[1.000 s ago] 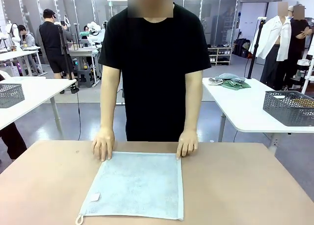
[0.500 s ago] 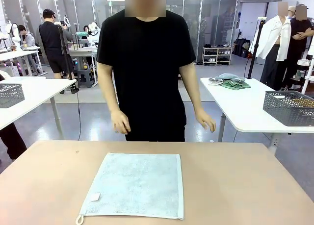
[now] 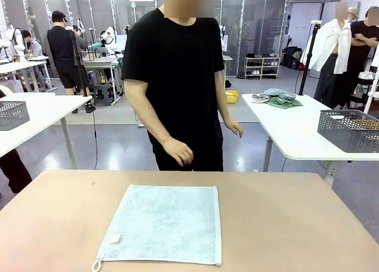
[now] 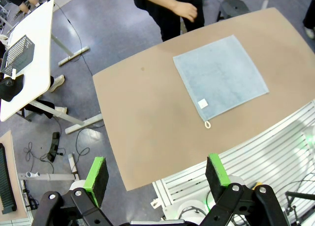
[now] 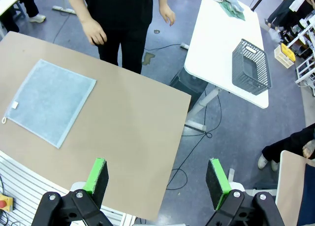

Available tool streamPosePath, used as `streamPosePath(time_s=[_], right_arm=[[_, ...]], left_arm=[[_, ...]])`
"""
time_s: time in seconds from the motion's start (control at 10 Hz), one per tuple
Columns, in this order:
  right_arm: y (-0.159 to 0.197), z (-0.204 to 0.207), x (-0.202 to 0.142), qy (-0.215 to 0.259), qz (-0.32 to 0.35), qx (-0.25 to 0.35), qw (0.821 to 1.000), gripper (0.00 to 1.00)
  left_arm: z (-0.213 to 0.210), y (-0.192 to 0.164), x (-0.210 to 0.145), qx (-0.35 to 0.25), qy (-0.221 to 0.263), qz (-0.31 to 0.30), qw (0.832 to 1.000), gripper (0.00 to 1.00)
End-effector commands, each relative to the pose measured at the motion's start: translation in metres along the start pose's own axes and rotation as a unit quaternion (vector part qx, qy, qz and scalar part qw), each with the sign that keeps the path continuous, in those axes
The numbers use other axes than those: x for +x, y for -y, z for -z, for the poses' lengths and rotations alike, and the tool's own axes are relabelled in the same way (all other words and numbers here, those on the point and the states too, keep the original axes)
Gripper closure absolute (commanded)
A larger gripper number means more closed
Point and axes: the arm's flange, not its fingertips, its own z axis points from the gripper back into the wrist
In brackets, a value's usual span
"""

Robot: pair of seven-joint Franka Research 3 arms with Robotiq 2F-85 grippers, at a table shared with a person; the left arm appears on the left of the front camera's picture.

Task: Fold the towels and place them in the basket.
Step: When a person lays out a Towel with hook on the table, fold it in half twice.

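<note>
Left gripper (image 4: pixel 156 176) and right gripper (image 5: pixel 157 176) both hang wide open, empty, with the towel (image 4: pixel 220 73) flat well ahead of them, so a sloppy one-corner pinch could just drag and bunch it.

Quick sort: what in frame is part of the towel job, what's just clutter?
Job: pale blue towel, flat on the brown table; grey basket on the white side table, probably.
Clutter: cloth heap on that side table; second basket far left; yellow box on the floor.
</note>
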Motion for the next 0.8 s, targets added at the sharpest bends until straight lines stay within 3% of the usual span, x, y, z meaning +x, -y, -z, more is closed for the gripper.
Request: streamPosePath(time_s=[0.0, 0.1, 0.2, 0.4, 0.6, 0.7], right_arm=[[0.001, 0.0, 0.001, 0.0, 0.001, 0.0, 1.0, 0.0], [0.001, 0.0, 0.001, 0.0, 0.001, 0.0, 1.0, 0.0], [0.0, 0.0, 0.0, 0.0, 0.0, 0.0, 1.0, 0.0], [-0.056, 0.028, -0.021, -0.015, -0.11, 0.055, 0.992, 0.0], [-0.105, 0.046, -0.043, -0.011, -0.21, 0.121, 0.97, 0.0], [-0.123, 0.057, -0.055, -0.009, -0.251, 0.151, 0.956, 0.0]], left_arm=[[-0.006, 0.001, -0.002, 0.003, 0.003, 0.003, 1.0, 0.0], [0.0, 0.0, 0.0, 0.0, 0.0, 0.0, 1.0, 0.0], [0.011, 0.019, 0.0, 0.002, -0.03, 0.052, 0.998, 0.0], [0.04, 0.045, -0.007, -0.003, -0.063, 0.115, 0.991, 0.0], [0.075, 0.069, -0.019, 0.011, -0.085, 0.18, 0.98, 0.0], [0.09, 0.077, -0.027, -0.009, -0.083, 0.208, 0.975, 0.0]])
